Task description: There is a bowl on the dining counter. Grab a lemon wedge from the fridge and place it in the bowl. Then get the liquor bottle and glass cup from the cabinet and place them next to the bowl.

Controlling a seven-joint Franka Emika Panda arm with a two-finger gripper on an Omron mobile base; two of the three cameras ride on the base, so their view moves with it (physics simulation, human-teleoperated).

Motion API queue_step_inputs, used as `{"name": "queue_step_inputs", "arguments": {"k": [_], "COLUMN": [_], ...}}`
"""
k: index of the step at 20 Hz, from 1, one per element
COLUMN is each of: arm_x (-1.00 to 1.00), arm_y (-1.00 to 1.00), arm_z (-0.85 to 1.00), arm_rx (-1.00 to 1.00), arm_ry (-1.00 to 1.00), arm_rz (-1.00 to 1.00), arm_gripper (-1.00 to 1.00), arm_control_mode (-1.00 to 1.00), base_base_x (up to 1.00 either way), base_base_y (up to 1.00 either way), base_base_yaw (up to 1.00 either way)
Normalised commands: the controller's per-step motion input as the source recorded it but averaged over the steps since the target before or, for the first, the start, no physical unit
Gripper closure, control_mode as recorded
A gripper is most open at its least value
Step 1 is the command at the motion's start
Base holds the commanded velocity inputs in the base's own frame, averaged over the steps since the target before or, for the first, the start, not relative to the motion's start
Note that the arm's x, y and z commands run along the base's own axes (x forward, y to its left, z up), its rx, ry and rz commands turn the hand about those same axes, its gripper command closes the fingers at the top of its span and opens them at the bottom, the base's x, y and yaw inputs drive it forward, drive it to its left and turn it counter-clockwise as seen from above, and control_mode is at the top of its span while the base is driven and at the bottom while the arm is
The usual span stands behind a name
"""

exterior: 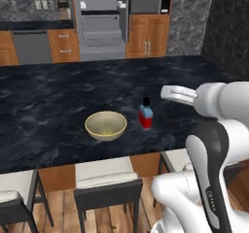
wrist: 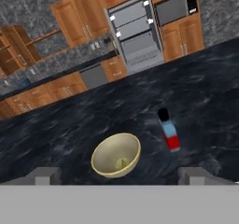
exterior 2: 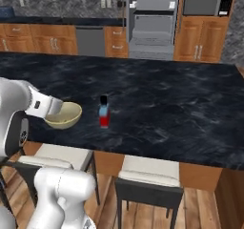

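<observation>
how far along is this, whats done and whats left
Done, it seems: a small yellowish piece, likely the lemon wedge, lies in the shallow olive-yellow bowl on the black marbled dining counter, and the small red-and-blue liquor bottle with a black cap stands upright just beside the bowl, apart from it. In hand: nothing; the gripper is open. Left: the glass cup is not yet by the bowl.

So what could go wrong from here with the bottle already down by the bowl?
The liquor bottle stands upright close beside the bowl, so setting the cup between them could tip it. The open gripper hangs well back from the bowl. The fridge is open.
</observation>
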Motion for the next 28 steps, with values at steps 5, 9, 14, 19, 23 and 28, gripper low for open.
{"name": "queue_step_inputs", "arguments": {"k": [5,9,14,19,23,28], "arm_x": [0.0,0.0,0.0,0.0,0.0,0.0], "arm_y": [0.0,0.0,0.0,0.0,0.0,0.0], "arm_z": [0.0,0.0,0.0,0.0,0.0,0.0], "arm_rx": [0.0,0.0,0.0,0.0,0.0,0.0], "arm_ry": [0.0,0.0,0.0,0.0,0.0,0.0], "arm_rz": [0.0,0.0,0.0,0.0,0.0,0.0], "arm_gripper": [-1.0,-1.0,-1.0,-1.0,-1.0,-1.0], "arm_control_mode": [1.0,1.0,1.0,1.0,1.0,1.0], "base_base_x": [-0.74,-0.33,-0.07,0.0,0.0,0.0], "base_base_y": [0.38,0.92,1.0,1.0,1.0,1.0], "base_base_yaw": [-0.06,-0.1,-0.12,-0.12,-0.1,-0.07]}}
